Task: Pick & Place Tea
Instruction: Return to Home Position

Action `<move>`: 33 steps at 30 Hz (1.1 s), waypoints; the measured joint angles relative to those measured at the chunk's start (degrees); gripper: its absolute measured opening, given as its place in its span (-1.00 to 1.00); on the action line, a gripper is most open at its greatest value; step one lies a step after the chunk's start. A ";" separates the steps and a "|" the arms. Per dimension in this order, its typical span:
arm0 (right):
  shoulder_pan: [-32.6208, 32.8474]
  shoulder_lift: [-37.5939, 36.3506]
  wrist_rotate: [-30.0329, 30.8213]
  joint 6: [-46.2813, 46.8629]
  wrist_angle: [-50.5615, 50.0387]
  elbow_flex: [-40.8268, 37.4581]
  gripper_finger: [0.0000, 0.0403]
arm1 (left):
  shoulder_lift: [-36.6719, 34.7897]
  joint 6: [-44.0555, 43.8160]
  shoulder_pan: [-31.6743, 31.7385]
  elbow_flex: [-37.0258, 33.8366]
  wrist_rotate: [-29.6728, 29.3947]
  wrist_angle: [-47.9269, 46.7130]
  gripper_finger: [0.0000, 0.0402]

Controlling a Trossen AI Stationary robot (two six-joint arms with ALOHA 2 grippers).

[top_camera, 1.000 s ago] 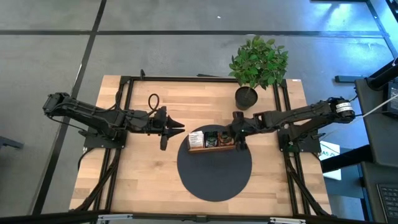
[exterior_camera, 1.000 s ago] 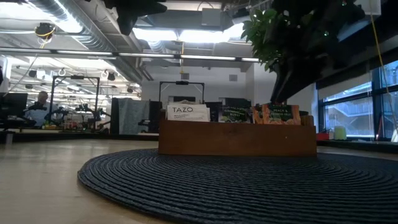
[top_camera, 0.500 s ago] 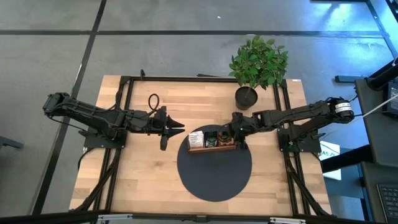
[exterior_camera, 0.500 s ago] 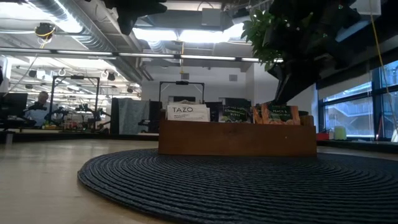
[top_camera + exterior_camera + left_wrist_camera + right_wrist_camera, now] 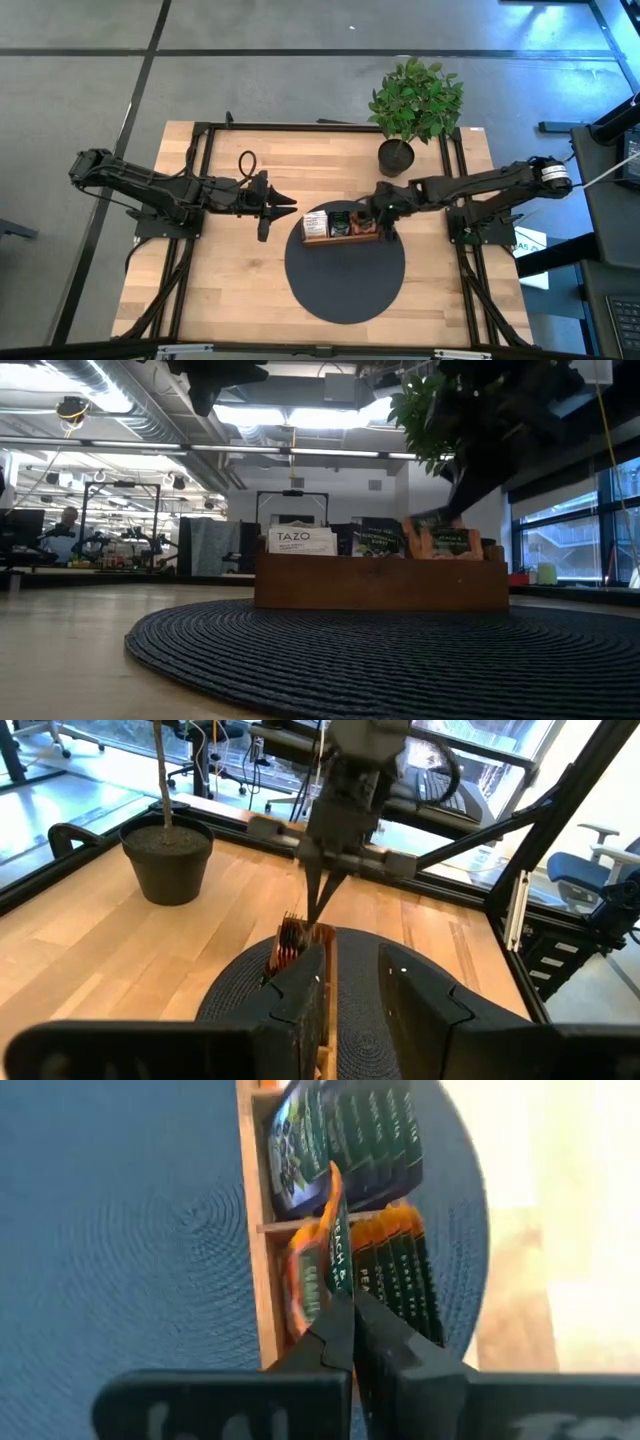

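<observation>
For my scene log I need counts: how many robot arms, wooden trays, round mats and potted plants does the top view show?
Wooden tray: 1
Round mat: 1
Potted plant: 1
Robot arms: 2 (left arm is left of the mat; right gripper is at the tray's right end)
Total: 5

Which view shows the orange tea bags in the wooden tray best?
The right wrist view: the orange tea bags are close up, print readable, with the right gripper at them. The low view shows only their tops above the tray wall; the high and left wrist views show them far off.
</observation>
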 joint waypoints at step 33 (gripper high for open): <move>0.92 -7.48 5.43 8.97 12.52 -11.28 -0.90 | -0.01 0.52 0.21 0.00 0.00 -1.31 -0.53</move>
